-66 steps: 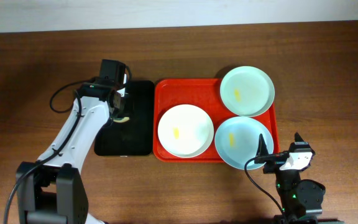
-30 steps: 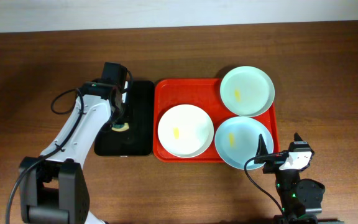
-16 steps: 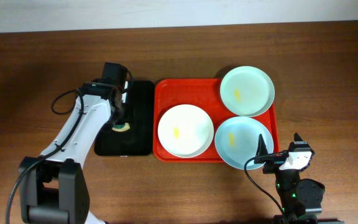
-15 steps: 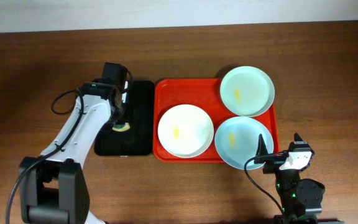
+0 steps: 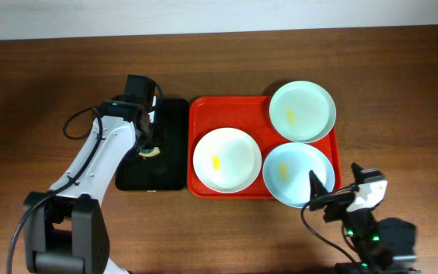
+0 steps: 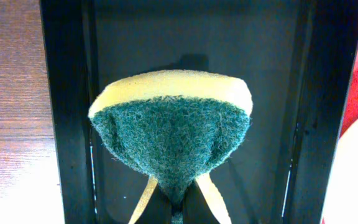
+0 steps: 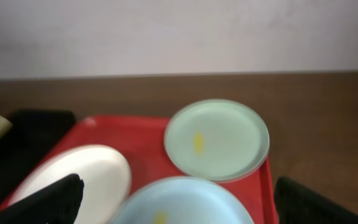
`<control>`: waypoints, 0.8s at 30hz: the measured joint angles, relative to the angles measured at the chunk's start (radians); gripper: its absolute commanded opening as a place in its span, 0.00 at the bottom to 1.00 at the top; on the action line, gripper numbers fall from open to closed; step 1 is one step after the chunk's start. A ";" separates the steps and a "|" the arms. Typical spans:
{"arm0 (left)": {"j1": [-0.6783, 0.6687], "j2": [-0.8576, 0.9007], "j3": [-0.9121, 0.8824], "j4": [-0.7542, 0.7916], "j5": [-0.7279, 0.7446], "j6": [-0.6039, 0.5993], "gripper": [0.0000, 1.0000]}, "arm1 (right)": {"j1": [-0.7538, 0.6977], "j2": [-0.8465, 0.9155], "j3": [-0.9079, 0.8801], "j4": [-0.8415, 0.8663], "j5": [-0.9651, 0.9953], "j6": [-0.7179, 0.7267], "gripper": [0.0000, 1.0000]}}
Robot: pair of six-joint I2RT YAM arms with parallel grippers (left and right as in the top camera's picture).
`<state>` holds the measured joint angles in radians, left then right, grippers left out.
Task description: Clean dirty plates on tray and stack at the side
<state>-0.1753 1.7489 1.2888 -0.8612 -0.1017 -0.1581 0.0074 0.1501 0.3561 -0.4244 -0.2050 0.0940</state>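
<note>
The right gripper (image 5: 334,175) is closest to the robot. Its two fingers are spread wide and nothing is between them. It hangs at the 5 o'clock corner of the red tray (image 5: 219,114), right at the near edge of the blue plate (image 5: 299,161). In the right wrist view, that plate lies low in the middle, between the two fingers.

A bit farther away, the white plate (image 5: 234,148) lies at 8 o'clock on the red tray, just beside the blue one. The black tray (image 5: 169,164) lies at 9 o'clock from the red tray, and the two trays touch. The left gripper (image 6: 176,200) hangs over the black tray. Its fingers pinch the narrow end of a sponge (image 6: 173,134) that is green with a yellow back. The white plate is at 3 o'clock from those fingers, close but not touching.

The green plate (image 5: 314,103) is farthest away, at 1 o'clock on the red tray.

There are three plates, two trays and one sponge. Each plate has one yellow smear (image 5: 216,161), so there are three.

Since half a second ago, the right arm has swung toward 3 o'clock on the table (image 5: 401,91), and its fingers lean more over the blue plate. The sponge sits a tiny bit farther from the robot. The plates have not moved.
</note>
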 measured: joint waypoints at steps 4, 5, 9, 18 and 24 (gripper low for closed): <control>0.000 0.000 0.000 0.013 0.001 0.000 0.00 | 0.000 0.187 0.302 -0.207 -0.016 0.008 0.98; 0.000 0.000 0.000 0.014 0.000 0.000 0.00 | 0.000 0.251 0.388 -0.282 -0.019 0.007 0.98; 0.000 0.000 0.000 0.021 0.000 0.000 0.00 | 0.000 0.494 0.679 -0.549 -0.023 0.008 0.98; 0.000 -0.114 0.002 0.014 0.058 -0.003 0.00 | 0.000 0.897 1.000 -0.716 -0.105 0.013 0.82; -0.001 -0.319 0.013 -0.058 0.101 -0.003 0.00 | 0.013 1.029 1.000 -0.738 -0.211 0.034 0.40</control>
<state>-0.1761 1.4303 1.3022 -0.9192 -0.0006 -0.1616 0.0200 1.1793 1.3563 -1.1625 -0.4156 0.1284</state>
